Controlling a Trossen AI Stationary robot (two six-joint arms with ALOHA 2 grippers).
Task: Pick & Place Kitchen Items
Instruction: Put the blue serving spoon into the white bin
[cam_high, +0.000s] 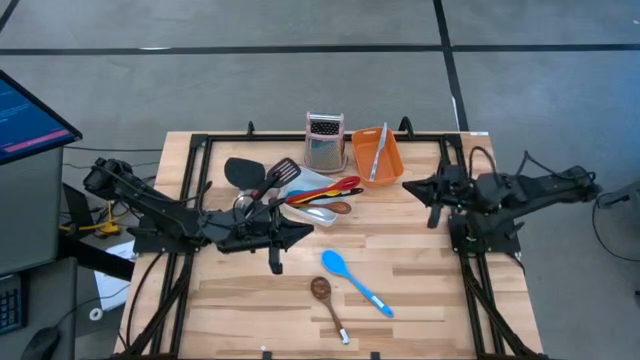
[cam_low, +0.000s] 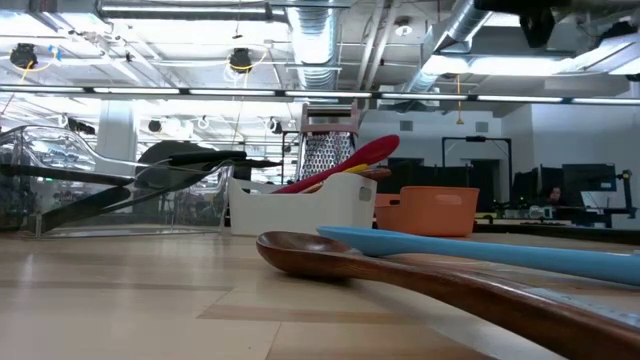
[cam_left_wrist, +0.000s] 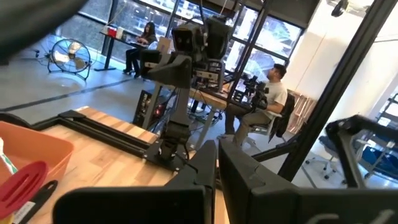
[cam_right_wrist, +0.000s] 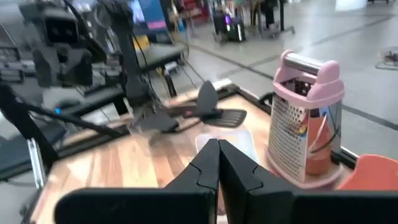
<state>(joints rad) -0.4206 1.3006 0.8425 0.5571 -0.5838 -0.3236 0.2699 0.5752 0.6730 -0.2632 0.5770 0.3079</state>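
A blue spoon (cam_high: 355, 281) and a wooden spoon (cam_high: 330, 306) lie flat on the table near its front; both also show close up in the low view, blue (cam_low: 480, 250) and wooden (cam_low: 400, 275). Red-handled tools (cam_high: 325, 190) lie in a white tub (cam_high: 322, 212). Two black spatulas (cam_high: 262, 174) lie left of it, heads toward the far edge. My left gripper (cam_high: 303, 232) is shut and empty, pointing right, just in front of the white tub. My right gripper (cam_high: 408, 185) is shut and empty, pointing left, beside the orange tub (cam_high: 378, 153).
A steel grater with a pink top (cam_high: 324, 140) stands at the far edge; it also shows in the right wrist view (cam_right_wrist: 305, 124). The orange tub holds a slim utensil (cam_high: 378, 152). A clear tub (cam_low: 100, 200) stands at the left. People sit in the room behind.
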